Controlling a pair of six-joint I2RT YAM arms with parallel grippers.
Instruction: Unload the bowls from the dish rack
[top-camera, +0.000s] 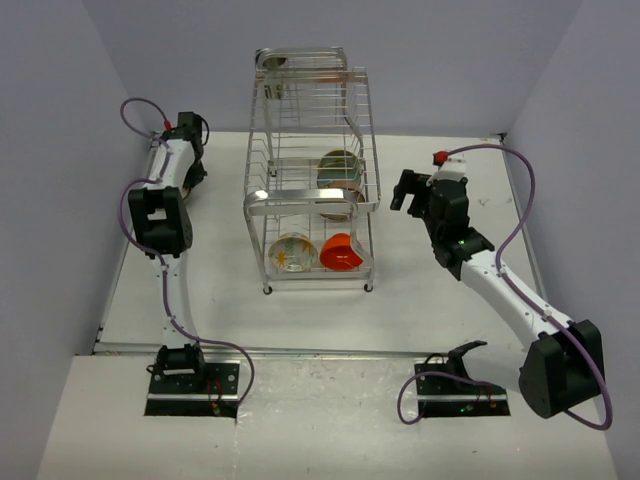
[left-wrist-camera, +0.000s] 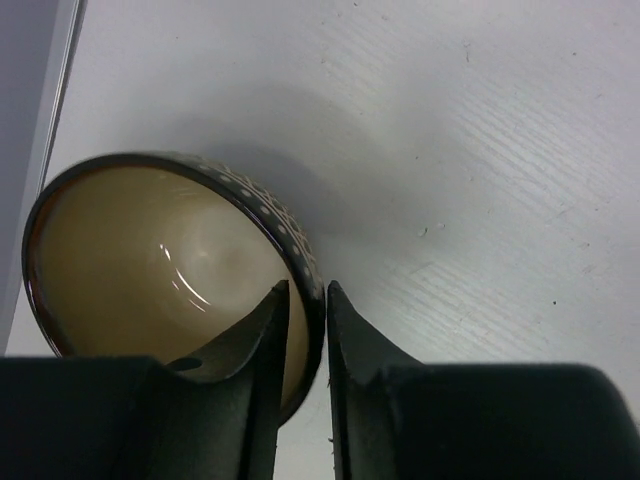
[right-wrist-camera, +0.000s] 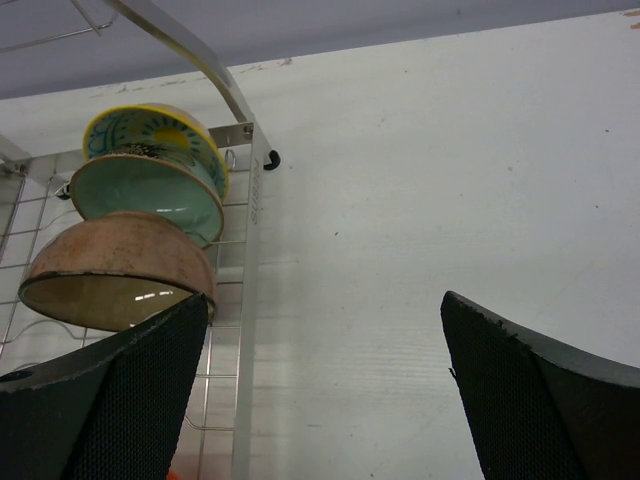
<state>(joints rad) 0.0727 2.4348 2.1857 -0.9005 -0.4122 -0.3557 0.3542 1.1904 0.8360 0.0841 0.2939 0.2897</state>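
The dish rack (top-camera: 310, 170) stands mid-table. An orange-red bowl (top-camera: 341, 252) and a pale patterned bowl (top-camera: 292, 252) lean in its lower tier. Further back on the same tier are a yellow-patterned bowl (right-wrist-camera: 160, 135), a greenish bowl (right-wrist-camera: 150, 200) and a brown bowl (right-wrist-camera: 115, 265). My left gripper (left-wrist-camera: 308, 300) is at the far left (top-camera: 187, 128), shut on the rim of a dark dotted bowl (left-wrist-camera: 150, 250) with an olive inside, low over the table. My right gripper (right-wrist-camera: 325, 298) is open and empty, just right of the rack (top-camera: 408, 190).
The rack's corner post (right-wrist-camera: 250, 210) and foot (right-wrist-camera: 272, 158) stand just left of my right gripper. The table's left edge and the wall (left-wrist-camera: 30, 100) lie close beside the held bowl. The white tabletop (top-camera: 440, 300) surrounds the rack.
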